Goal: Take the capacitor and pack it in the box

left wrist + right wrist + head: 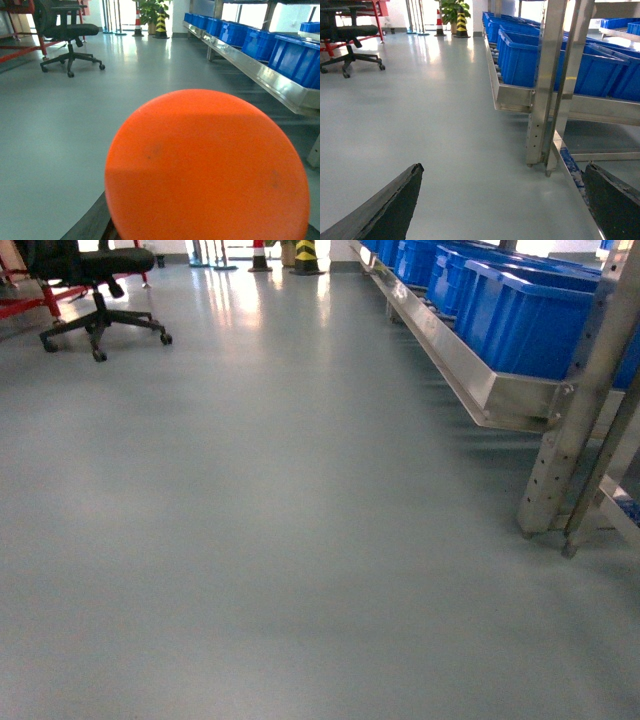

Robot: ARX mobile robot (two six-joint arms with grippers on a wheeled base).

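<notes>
A big round orange capacitor (207, 167) fills the lower half of the left wrist view, hanging above the grey floor right at my left gripper's jaws. It hides most of that gripper. Only parts of its dark fingers show, at the capacitor's lower left and lower right edges, so the gripper is shut on it. My right gripper (505, 205) is open, its two dark fingers (390, 207) wide apart over bare floor with nothing between them. The box is out of view. Neither gripper appears in the head view.
A steel rack (480, 380) carrying several blue bins (520, 310) runs along the right, its perforated posts (565, 430) standing on the floor close to my right gripper. A black office chair (95, 280) stands far left. Striped cones (305, 255) are at the back.
</notes>
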